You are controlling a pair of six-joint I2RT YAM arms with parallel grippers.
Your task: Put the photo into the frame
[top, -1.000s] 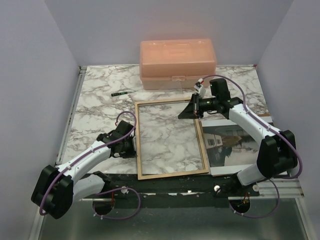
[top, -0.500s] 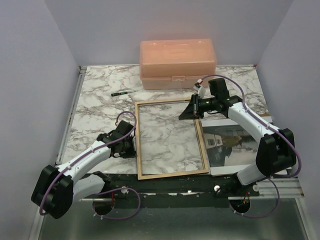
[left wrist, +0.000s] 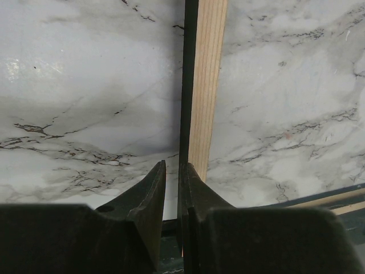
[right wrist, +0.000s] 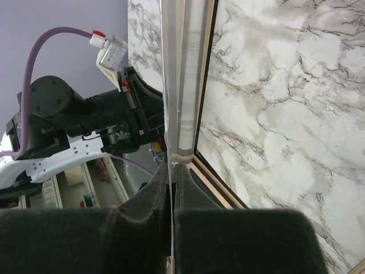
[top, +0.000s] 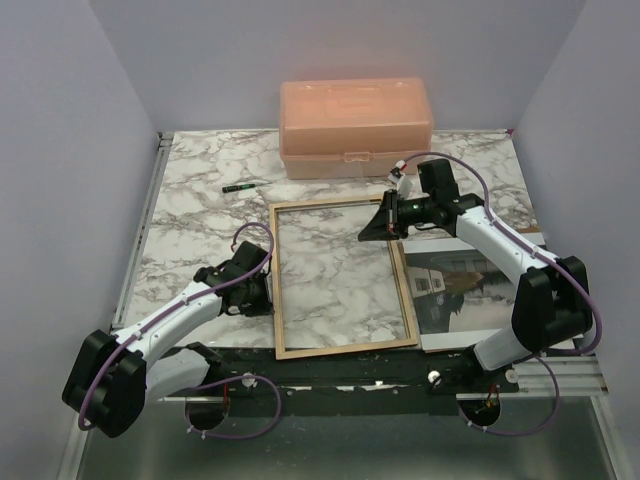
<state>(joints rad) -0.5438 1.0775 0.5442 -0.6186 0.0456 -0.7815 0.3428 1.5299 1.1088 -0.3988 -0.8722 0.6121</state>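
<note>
Left wrist: left end effector (left wrist: 172, 165) grips the frame (left wrist: 206, 85) edge.

the top external view sits high behind both arm bases and faces forward and down, far enough back to take in the whole table (top: 200, 200). the left wrist view sits just behind the left gripper (left wrist: 172, 165), looking out along its fingers, very close to the frame (left wrist: 208, 85) rail running straight ahead of the tips. the right wrist view, rolled sideways, looks past the right gripper (right wrist: 170, 165) along another rail, with the left arm (right wrist: 68, 108) beyond the tips. all three views share the frame, and the top and right wrist views share the left arm.
</note>
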